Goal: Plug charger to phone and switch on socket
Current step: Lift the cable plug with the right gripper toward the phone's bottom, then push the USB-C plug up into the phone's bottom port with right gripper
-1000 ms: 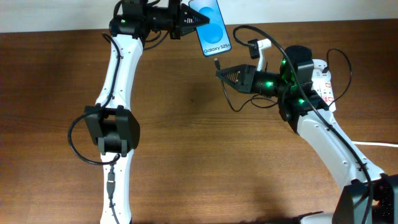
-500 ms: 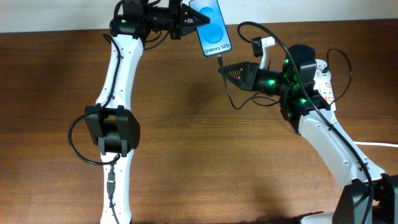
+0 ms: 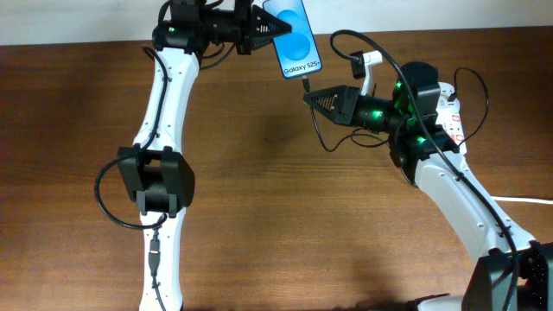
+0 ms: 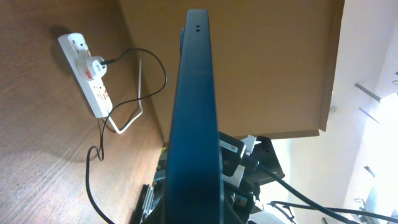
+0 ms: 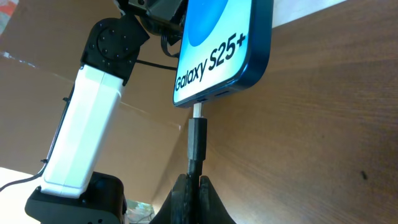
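Note:
My left gripper (image 3: 262, 28) is shut on the phone (image 3: 292, 37), holding it above the table's far edge with the blue "Galaxy S25+" screen up. In the left wrist view the phone (image 4: 198, 118) shows edge-on. My right gripper (image 3: 308, 97) is shut on the charger (image 5: 197, 142), a thin black cable. Its metal tip touches the port in the phone's bottom edge (image 5: 214, 53). The black cable (image 3: 380, 53) loops back to an adapter in the socket (image 3: 449, 117), a white power strip at the right, which also shows in the left wrist view (image 4: 87, 74).
A thick white cord (image 3: 518, 199) runs from the socket to the right edge. The brown wooden table (image 3: 285, 216) ends at a pale wall along the back. My two arms' bases stand at the front left and front right.
My right gripper has moved slightly toward the phone, bringing the plug tip to the phone's port. The left arm and the phone have stayed still.

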